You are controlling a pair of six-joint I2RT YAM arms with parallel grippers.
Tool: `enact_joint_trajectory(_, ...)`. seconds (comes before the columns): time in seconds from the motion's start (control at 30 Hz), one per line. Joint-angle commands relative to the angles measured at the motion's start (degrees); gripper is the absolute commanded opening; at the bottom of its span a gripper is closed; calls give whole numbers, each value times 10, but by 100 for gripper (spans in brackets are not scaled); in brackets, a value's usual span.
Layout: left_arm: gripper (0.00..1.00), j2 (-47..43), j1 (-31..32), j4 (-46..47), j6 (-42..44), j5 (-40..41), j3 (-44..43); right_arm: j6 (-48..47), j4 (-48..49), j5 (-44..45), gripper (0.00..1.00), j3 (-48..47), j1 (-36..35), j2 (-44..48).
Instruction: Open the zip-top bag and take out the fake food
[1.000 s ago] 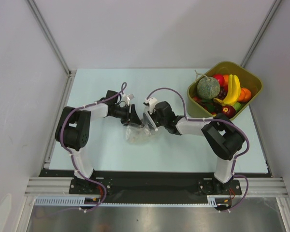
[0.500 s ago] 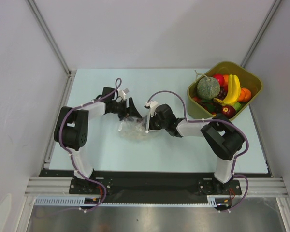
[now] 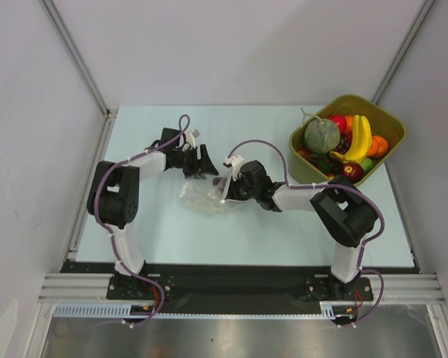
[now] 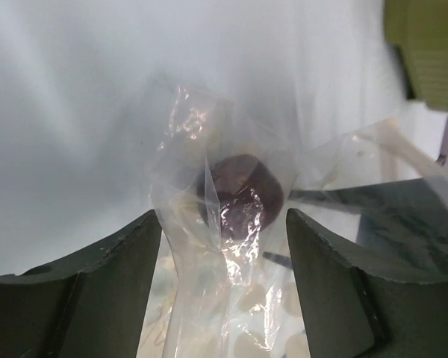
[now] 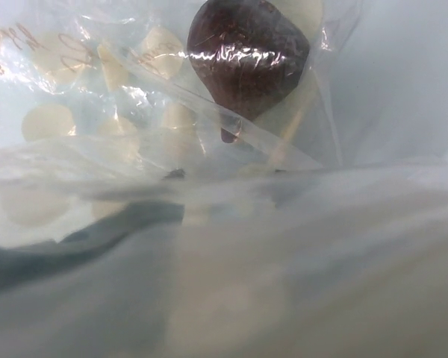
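Note:
The zip-top bag (image 3: 203, 195) lies crumpled at mid-table between my two grippers. One dark maroon piece of fake food (image 4: 239, 195) shows through its clear film, also close up in the right wrist view (image 5: 246, 52). My left gripper (image 3: 207, 165) is open at the bag's far-left edge; its dark fingers (image 4: 97, 291) stand wide apart with loose bag film (image 4: 209, 298) between them, not pinched. My right gripper (image 3: 225, 190) is pressed against the bag's right edge. Blurred plastic covers its jaws in the right wrist view, so its hold is unclear.
An olive-green tub (image 3: 388, 123) stands at the back right with a grey-green melon (image 3: 322, 135), a yellow banana (image 3: 361, 138) and other toy fruit. The tub's corner (image 4: 425, 52) shows in the left wrist view. Grey walls close in the table (image 3: 157, 224).
My left gripper opened, released the bag and moved toward the back of the table. The bag stayed roughly in place at mid-table, and my right gripper barely moved.

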State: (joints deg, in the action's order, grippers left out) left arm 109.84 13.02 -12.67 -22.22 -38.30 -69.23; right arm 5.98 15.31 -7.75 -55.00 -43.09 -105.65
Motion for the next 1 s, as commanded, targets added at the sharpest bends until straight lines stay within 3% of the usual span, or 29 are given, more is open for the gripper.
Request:
enact_joint_trajectory(0.0,72,15,20,-53,56,33,-33,4,19,10,56,-23,-5,7)
enact_joint_trajectory(0.1,69,35,42,-92,81,60,-51,8,24,12,58,-27,-5,2)
enact_joint_trajectory(0.33,51,47,71,-128,121,87,-66,10,47,23,59,-35,-5,-11)
enact_joint_trajectory(0.97,50,71,84,-165,140,100,-47,33,112,51,63,-63,-13,-76)
